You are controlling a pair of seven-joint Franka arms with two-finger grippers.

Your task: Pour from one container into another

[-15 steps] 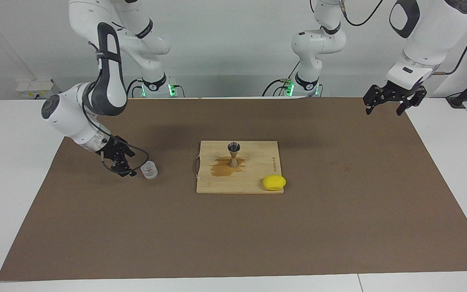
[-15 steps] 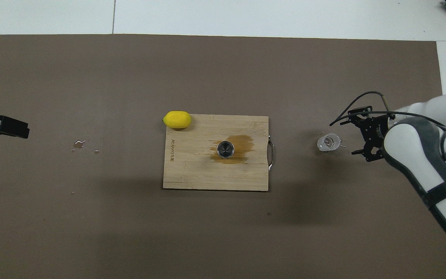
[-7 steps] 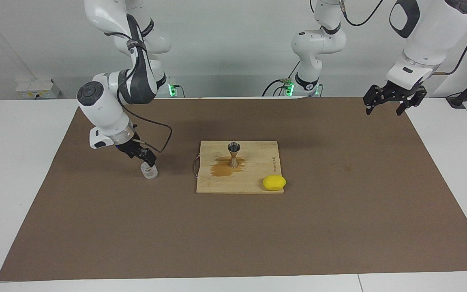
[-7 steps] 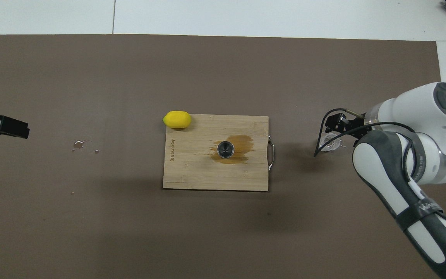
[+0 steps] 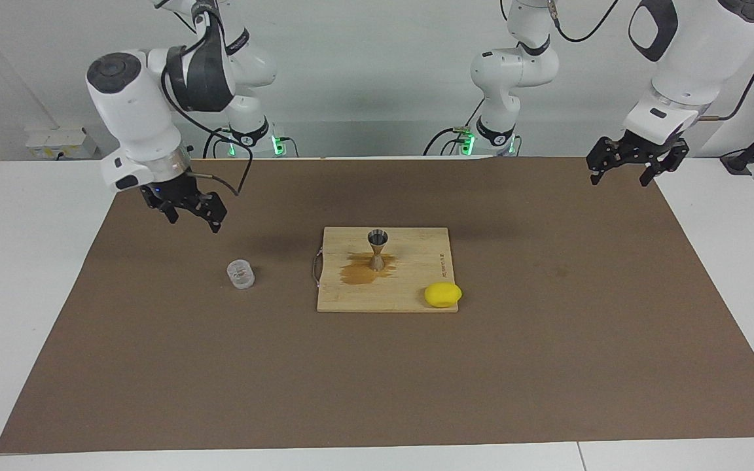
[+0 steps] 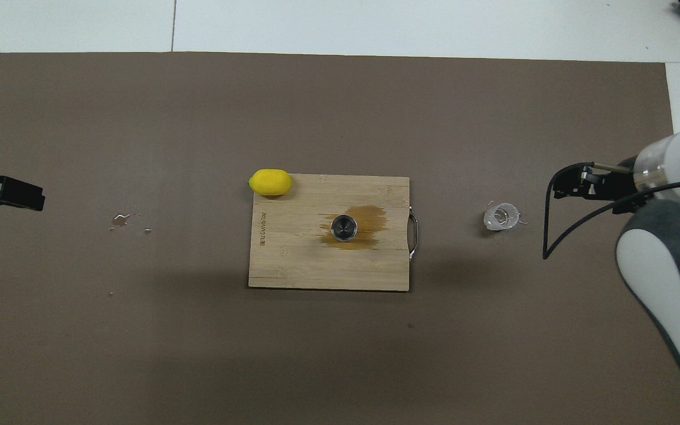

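A: What stands toward the right arm's end of the worktop (image 5: 36, 261)?

B: A brown mat (image 5: 220, 392) covers most of the worktop. Above the mat, near the short edge at this end, hangs the right tool (image 5: 188, 212), raised in the air with its fingers apart and nothing between them. Below it, and clear of it, a small clear cup (image 5: 241, 274) stands upright on the mat, alone, between the mat's short edge at this end and a wooden cutting board (image 5: 416, 261).

A: And in the middle?

B: The cutting board lies flat at the middle of the mat, with a thin metal handle (image 5: 315, 271) on the edge that faces the cup. A silvery metal jigger (image 5: 377, 249), shaped like an hourglass, stands upright on the board, near the board's middle. An amber wet stain (image 5: 360, 273) spreads over the wood around its foot. A yellow lemon (image 5: 443, 295) rests at the board's corner farthest from the robots, toward the left arm's end, partly overhanging the edge.

A: And at the left arm's end?

B: The left tool (image 5: 636, 165) waits high over the mat near the middle of its short edge at this end, fingers apart, empty, well apart from the board. A few small drops (image 6: 128, 220) glisten on the mat between that tool and the board.
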